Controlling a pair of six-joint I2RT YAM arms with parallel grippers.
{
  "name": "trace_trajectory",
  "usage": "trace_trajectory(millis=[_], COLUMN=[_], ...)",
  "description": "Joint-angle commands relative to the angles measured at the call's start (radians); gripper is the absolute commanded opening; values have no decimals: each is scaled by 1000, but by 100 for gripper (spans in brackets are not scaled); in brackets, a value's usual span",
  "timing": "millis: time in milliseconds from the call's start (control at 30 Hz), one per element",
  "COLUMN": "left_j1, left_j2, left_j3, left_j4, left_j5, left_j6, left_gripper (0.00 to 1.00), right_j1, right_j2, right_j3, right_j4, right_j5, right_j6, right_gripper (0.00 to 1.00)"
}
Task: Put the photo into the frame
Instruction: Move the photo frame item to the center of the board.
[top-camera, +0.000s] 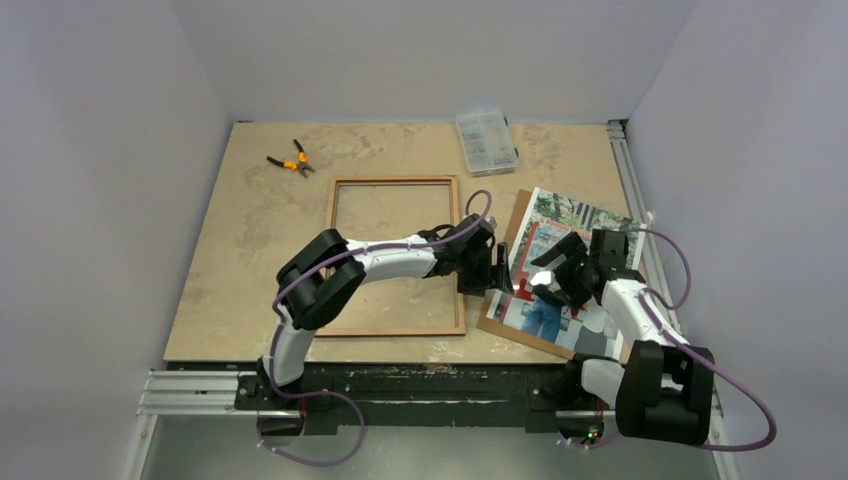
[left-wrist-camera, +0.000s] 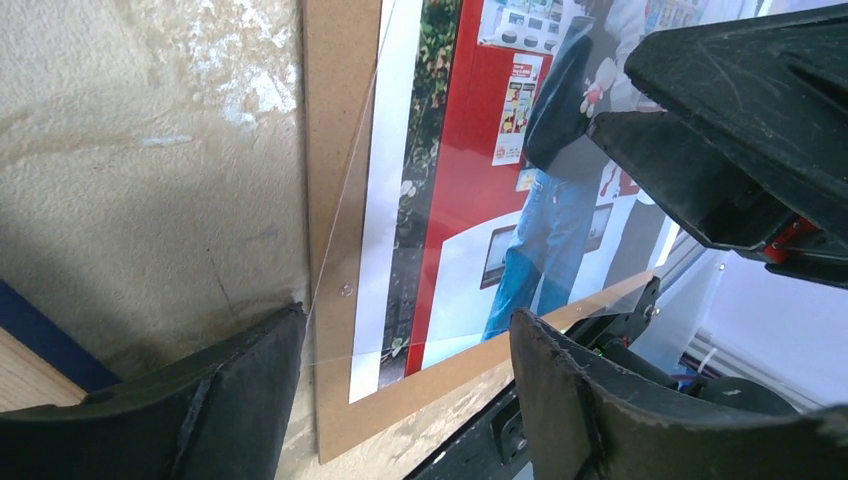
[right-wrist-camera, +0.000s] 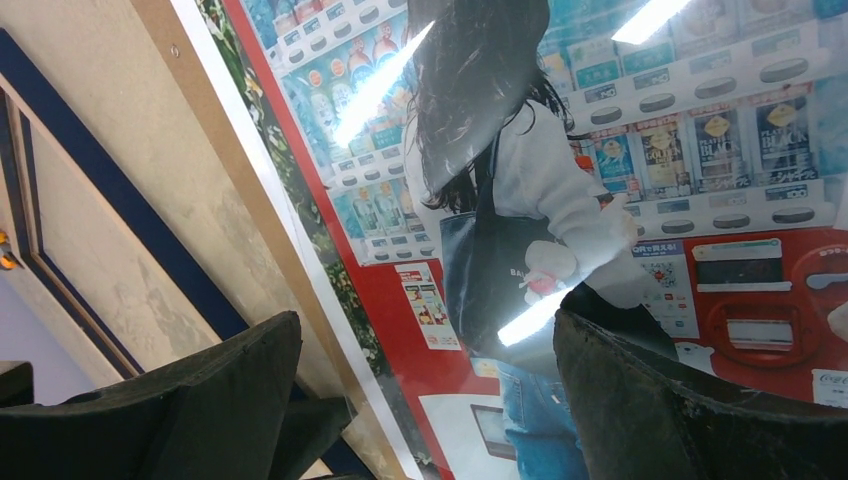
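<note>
The photo (top-camera: 572, 218) lies face up on the plain brown board (top-camera: 517, 215) at the right of the table, with a thin clear sheet over it. The frame (top-camera: 395, 180) lies flat mid-table, wood-brown face up; its dark blue rail shows in the right wrist view (right-wrist-camera: 130, 200). My left gripper (top-camera: 497, 273) is open and empty, its fingers straddling the board's near left corner (left-wrist-camera: 335, 150) beside the photo (left-wrist-camera: 470, 180). My right gripper (top-camera: 553, 283) is open and empty, just above the photo's middle (right-wrist-camera: 700, 130).
Orange-handled pliers (top-camera: 291, 160) and a clear compartment box (top-camera: 486, 141) lie at the back of the table. A metal rail (top-camera: 635, 200) runs along the right edge, close to the board. The two grippers are close together.
</note>
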Motion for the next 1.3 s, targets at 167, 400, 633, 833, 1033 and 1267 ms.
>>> trace_trajectory(millis=[167,400,633,833,1033,1267], left_j1=[15,16,15,16,18,18], left_j2=[-95,-109,-83,-83,-74,-98], left_j3=[-91,-102,-127,-149,-158,-132], left_j4=[193,213,324,366,341,172], left_j5=[107,127,170,169,150,89], left_j6=[-38,-45,-88,-114,-122,-36], left_gripper=[63,55,43,40,15,0], right_j1=[3,4,4,3,3,4], right_j2=[58,56,56,57,48,-8], right_j3=[-63,-61,-63,-68,-60,-17], right_j4=[-89,-93,-87,-77,-86,-105], right_j5=[-9,-9,-25,-37,-48,-89], right_j6=[-2,-12,-14,-10,-21,-74], right_gripper=[97,97,97,97,97,98])
